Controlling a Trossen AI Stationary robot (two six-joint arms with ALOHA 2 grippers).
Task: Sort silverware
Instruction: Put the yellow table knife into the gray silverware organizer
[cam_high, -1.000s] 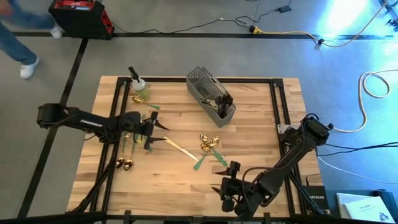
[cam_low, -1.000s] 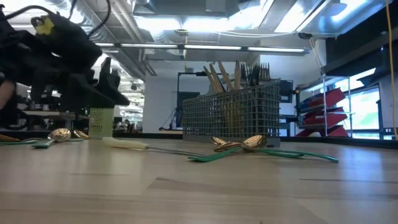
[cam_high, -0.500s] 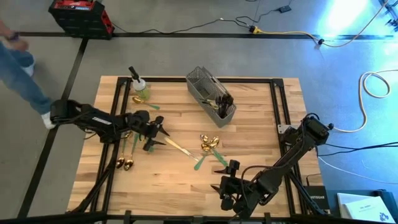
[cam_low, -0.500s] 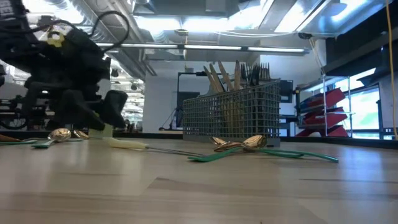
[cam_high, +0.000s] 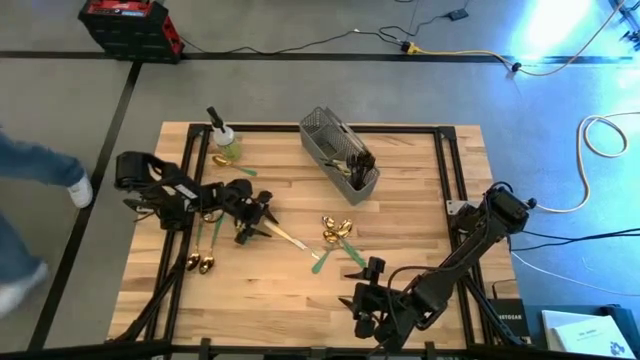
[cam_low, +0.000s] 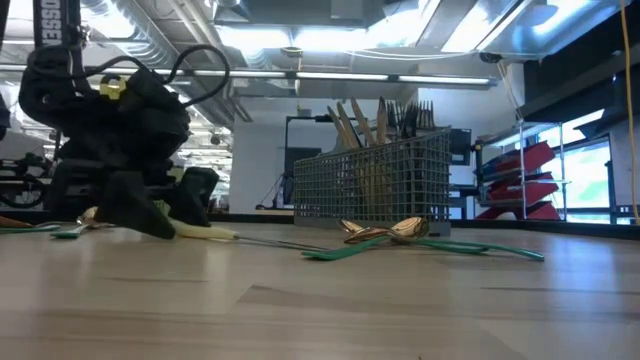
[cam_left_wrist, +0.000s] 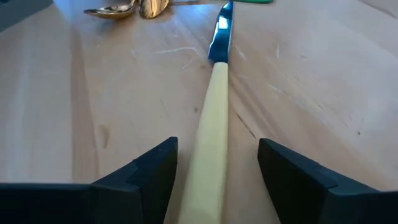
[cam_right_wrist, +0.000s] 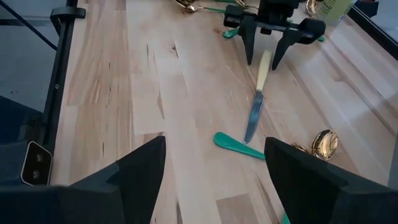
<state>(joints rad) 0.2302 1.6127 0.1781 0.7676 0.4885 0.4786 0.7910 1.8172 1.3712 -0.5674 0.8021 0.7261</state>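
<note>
A knife with a cream handle (cam_left_wrist: 214, 124) lies flat on the wooden table (cam_high: 420, 200), blade pointing to the table's right-near side (cam_high: 300, 247). My left gripper (cam_high: 258, 220) is open and low at the table (cam_low: 165, 215). Its fingers stand either side of the handle's end, with gaps showing on both sides. Three gold spoons lie in the table's middle, and other gold pieces (cam_high: 200, 262) lie under the left arm. My right gripper (cam_right_wrist: 214, 149) is open, waiting by the near edge (cam_high: 365, 295).
The grey mesh caddy (cam_high: 340, 155) stands toward the far edge with cutlery upright in it (cam_low: 375, 125). A spray bottle with green liquid (cam_high: 222, 135) stands at the far-left corner. A green handle (cam_right_wrist: 239, 142) lies beside the knife's blade tip. A person's legs (cam_high: 30, 190) pass on the floor, left.
My left gripper has moved a little toward the table's right and come down to the table top. Its open fingers now stand around the cream handle. The knife has stayed where it was. A person has walked along the floor left of the table.
</note>
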